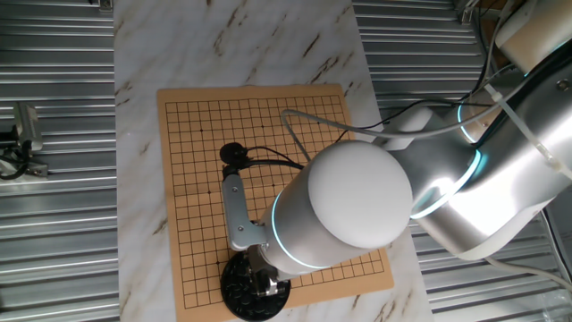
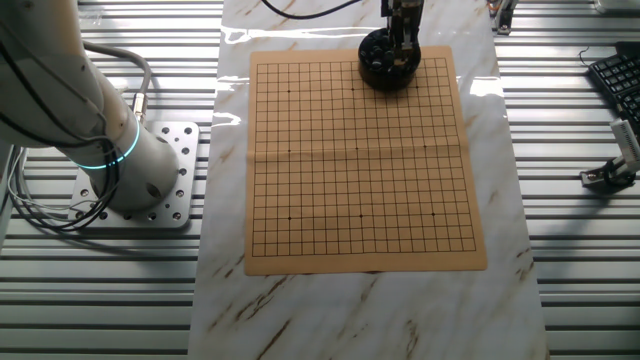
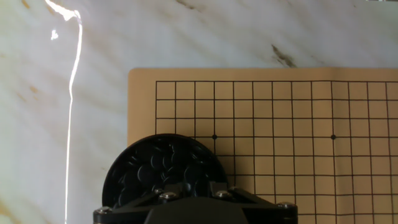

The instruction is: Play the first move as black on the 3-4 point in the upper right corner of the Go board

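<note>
With the gripper [image 2: 403,52] lowered into the bowl [image 2: 387,62] of black stones [image 3: 163,167] at the Go board's far edge — finger state unclear — it should pinch one stone only, centred between the pads.

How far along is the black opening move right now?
Done: the gripper is down over the bowl of black stones at one edge of the Go board. In hand: picking a stone; whether one is gripped cannot be seen. Left: carrying it to the 3-4 point and placing it. No stone shows on the grid yet.
</note>
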